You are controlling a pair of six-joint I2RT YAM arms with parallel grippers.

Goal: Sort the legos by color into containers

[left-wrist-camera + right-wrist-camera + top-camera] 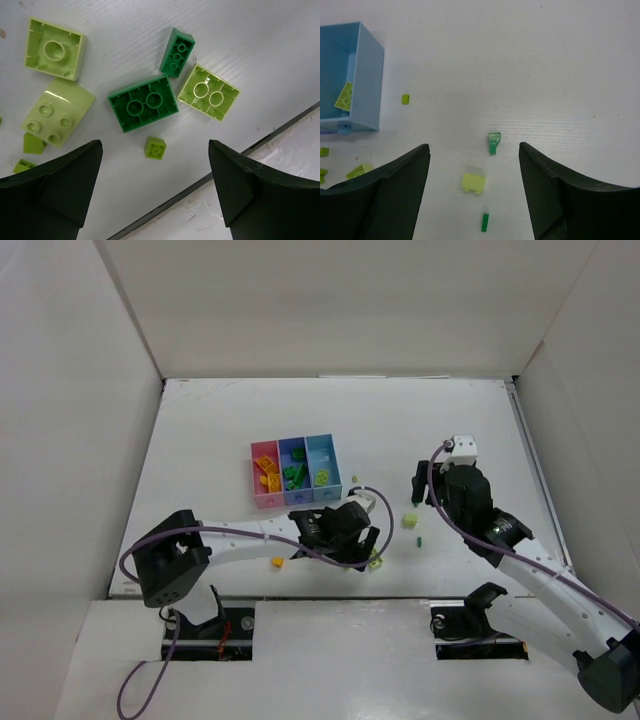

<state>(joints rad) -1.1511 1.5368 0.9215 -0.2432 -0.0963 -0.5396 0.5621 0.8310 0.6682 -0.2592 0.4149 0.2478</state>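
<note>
**Mia:** What is the left pincer (155, 165) doing?

**Ben:** It is wide open and holds nothing. It hangs over a bunch of loose legos near the front edge of the surface (260, 35). A tiny lime brick (155, 148) lies right below it. Just past that is a dark green brick (143, 103), bottom up, with a lime brick (209, 93) beside it.

**Mia:** And the right pincer (473, 150)?

**Ben:** Wide open too, and empty. A pale lime block (473, 183) and a see-through green bit (494, 142) lie under it, and it touches neither.

**Mia:** Where do they all go?

**Ben:** Three bins stand in a row farther back. The pink bin (253, 475) has orange ones, the middle blue bin (292, 440) has dark green ones, and the light blue bin (340, 475) has lime ones.

**Mia:** So which step is this?

**Ben:** I think it is choosing the next brick. The left pincer must go down with one finger on each side of a single brick. The bricks lie close together, so it should not nip two. Then the brick goes to the bin with its color. Lots are left, like the orange brick (278, 562) lying alone.
</note>
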